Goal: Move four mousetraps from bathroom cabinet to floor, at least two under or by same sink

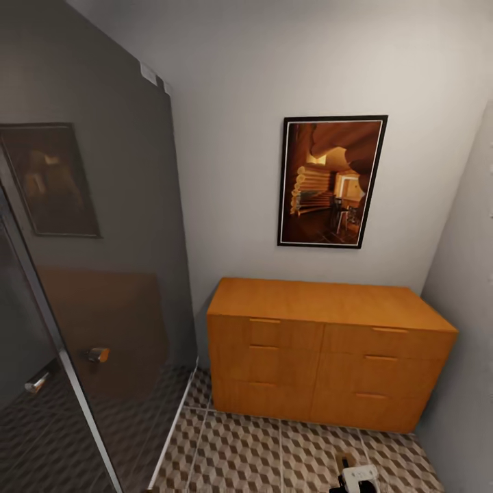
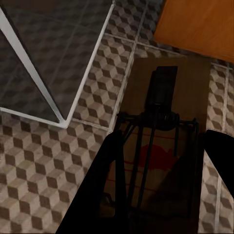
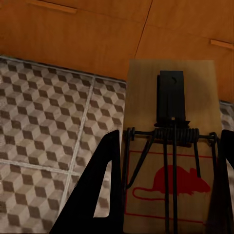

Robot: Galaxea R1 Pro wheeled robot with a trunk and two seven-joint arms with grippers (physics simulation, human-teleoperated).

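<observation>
i've got a mousetrap (image 2: 161, 146) pinched in my left end effector (image 2: 161, 185) and another (image 3: 170, 146) in the right one (image 3: 168, 195); neither is on the bathroom floor (image 1: 260, 452) yet, beside the cabinet (image 1: 322, 349).

No readable text; only a red mouse emblem on the mousetrap (image 3: 170, 146)

The cabinet (image 1: 329, 346) is smooth honey-orange wood with a soft satin sheen, and the bathroom floor (image 1: 260, 452) is matt tile printed in cubes with pale grout. Between the right fingers (image 3: 92, 195), matt black, sits a mousetrap (image 3: 170, 146) of pale raw-looking wood with dark metal spring wire and a red printed mouse. The shower panel (image 1: 103, 274) beside it is glossy dark glass.
</observation>
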